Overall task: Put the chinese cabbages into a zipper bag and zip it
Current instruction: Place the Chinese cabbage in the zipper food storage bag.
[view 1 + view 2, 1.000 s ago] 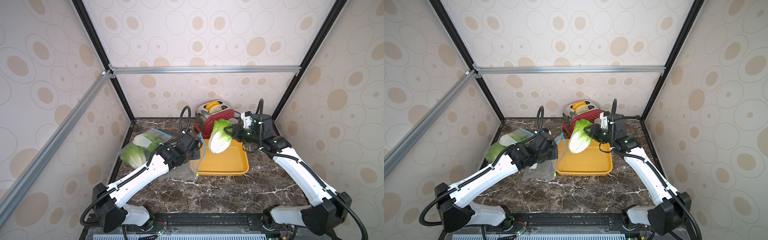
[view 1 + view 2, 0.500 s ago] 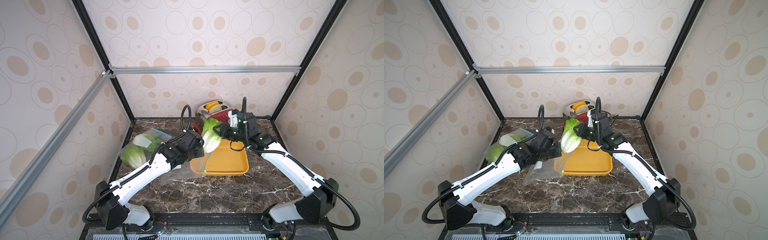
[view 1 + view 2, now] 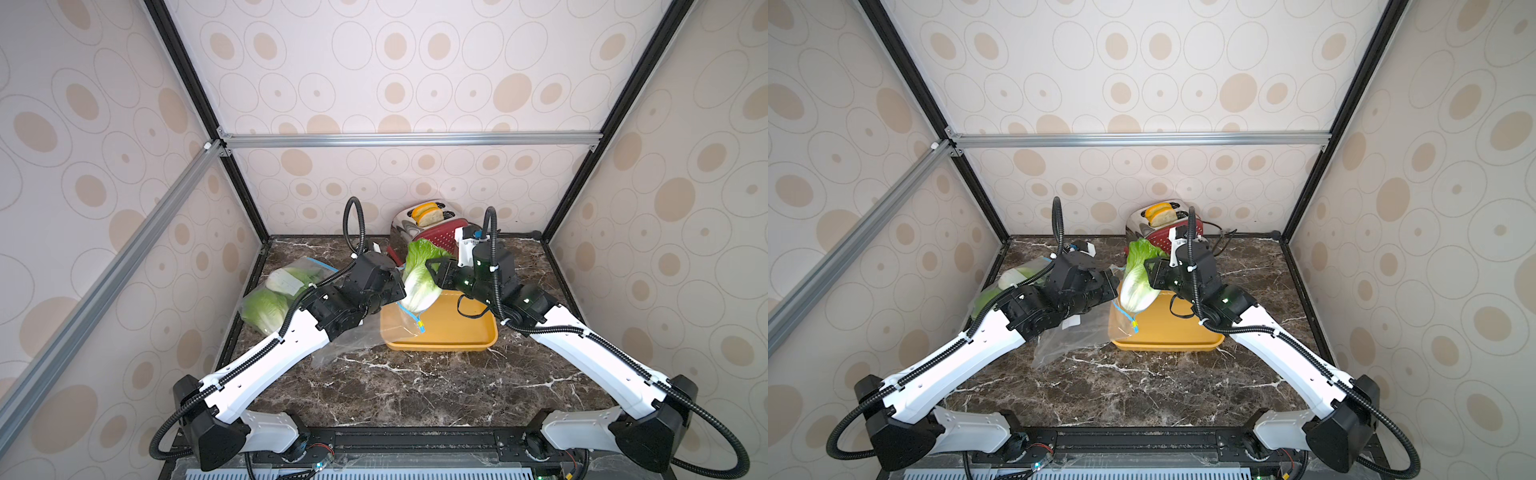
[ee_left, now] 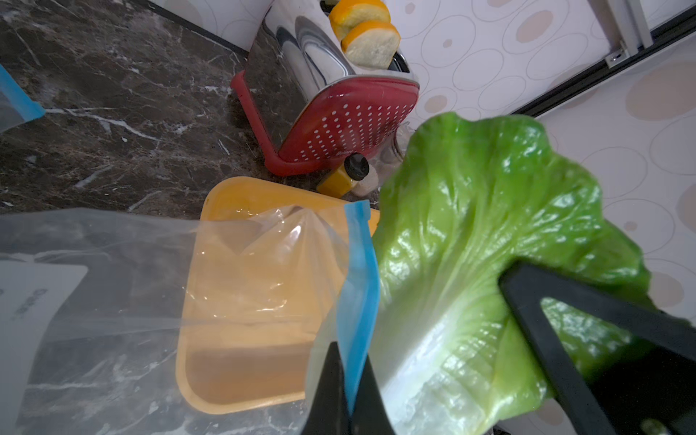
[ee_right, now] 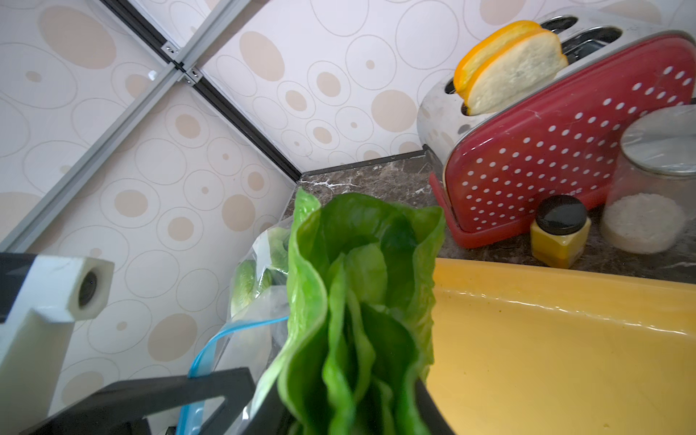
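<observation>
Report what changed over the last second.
The right tool, shut on a chinese cabbage, carried it toward the robot's left, from over the yellow tray to the mouth of the zipper bag. The left tool stayed shut on the bag's blue rim. The other bag of cabbages and toaster did not move.

I can't read any text for certain. The white label on the zipper bag carries grey print, sideways and blurred in the left wrist view. In a top view it sits just left of frame centre, too small to read. A faint mark on the red toaster is illegible.
</observation>
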Robot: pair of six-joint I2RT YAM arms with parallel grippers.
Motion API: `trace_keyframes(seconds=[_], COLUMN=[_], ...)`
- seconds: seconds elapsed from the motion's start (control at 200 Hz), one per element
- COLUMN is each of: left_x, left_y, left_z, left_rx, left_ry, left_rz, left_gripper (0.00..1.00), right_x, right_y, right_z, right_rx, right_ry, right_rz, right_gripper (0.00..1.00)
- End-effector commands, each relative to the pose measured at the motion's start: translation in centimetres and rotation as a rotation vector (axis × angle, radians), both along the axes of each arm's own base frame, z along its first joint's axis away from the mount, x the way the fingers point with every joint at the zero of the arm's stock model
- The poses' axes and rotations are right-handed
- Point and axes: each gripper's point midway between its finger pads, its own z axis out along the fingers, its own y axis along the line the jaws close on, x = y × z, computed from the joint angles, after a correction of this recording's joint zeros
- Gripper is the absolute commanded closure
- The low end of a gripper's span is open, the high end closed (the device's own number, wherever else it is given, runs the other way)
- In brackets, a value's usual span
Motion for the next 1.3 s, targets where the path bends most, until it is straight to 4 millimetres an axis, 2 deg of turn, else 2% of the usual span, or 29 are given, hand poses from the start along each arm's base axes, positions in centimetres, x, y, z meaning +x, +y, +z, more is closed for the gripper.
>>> trace_keyframes(seconds=[0.0, 0.13, 0.205, 0.32, 0.376, 0.526, 0.581, 0.721, 0.836, 0.921, 1.107, 1.232, 1.297], left_x=[1.2, 1.4, 1.5, 1.7, 1.8, 2.1, 2.2, 2.5, 2.8, 2.8, 3.0, 3.3, 3.3], left_y=[0.1, -0.8, -1.3, -1.8, -1.7, -1.1, -0.8, -0.8, -0.9, -0.5, 0.3, 0.4, 0.4], left_z=[2.6, 2.9, 2.8, 2.7, 2.8, 4.2, 4.6, 5.3, 6.1, 6.5, 6.5, 6.6, 6.9], left_rx=[-0.065, -0.108, -0.131, -0.169, -0.183, -0.220, -0.235, -0.277, -0.311, -0.297, -0.280, -0.287, -0.281], left_ry=[-0.055, -0.060, -0.050, -0.038, -0.040, -0.070, -0.079, -0.092, -0.108, -0.120, -0.132, -0.129, -0.138], left_rz=[0.056, 0.041, 0.035, 0.038, 0.055, 0.100, 0.119, 0.141, 0.145, 0.153, 0.142, 0.098, 0.068], left_gripper=[1.00, 1.00, 1.00, 1.00, 1.00, 1.00, 1.00, 1.00, 1.00, 1.00, 1.00, 1.00, 1.00], right_x=[-0.8, -0.6, -0.8, -1.7, -2.1, -2.6, -3.0, -4.2, -4.6, -5.0, -6.5, -7.4, -7.2], right_y=[0.9, -0.8, -1.5, -0.3, 0.5, 1.9, 2.3, 3.6, 4.3, 4.2, 2.9, 2.0, 1.0], right_z=[2.4, 3.4, 4.7, 6.1, 5.5, 1.1, 0.0, -0.6, -0.9, 0.0, 4.5, 6.6, 6.4], right_rx=[0.089, 0.147, 0.192, 0.168, 0.089, 0.010, -0.008, -0.064, -0.063, -0.053, -0.014, -0.035, -0.065], right_ry=[-0.054, -0.073, -0.132, -0.222, -0.245, -0.226, -0.215, -0.250, -0.242, -0.250, -0.306, -0.284, -0.223], right_rz=[0.014, -0.106, -0.155, -0.142, -0.133, -0.076, -0.045, 0.045, 0.092, 0.101, 0.131, 0.150, 0.126], right_gripper=[0.66, 0.67, 0.67, 0.67, 0.67, 0.65, 0.62, 0.60, 0.51, 0.41, 0.21, 0.15, 0.13])
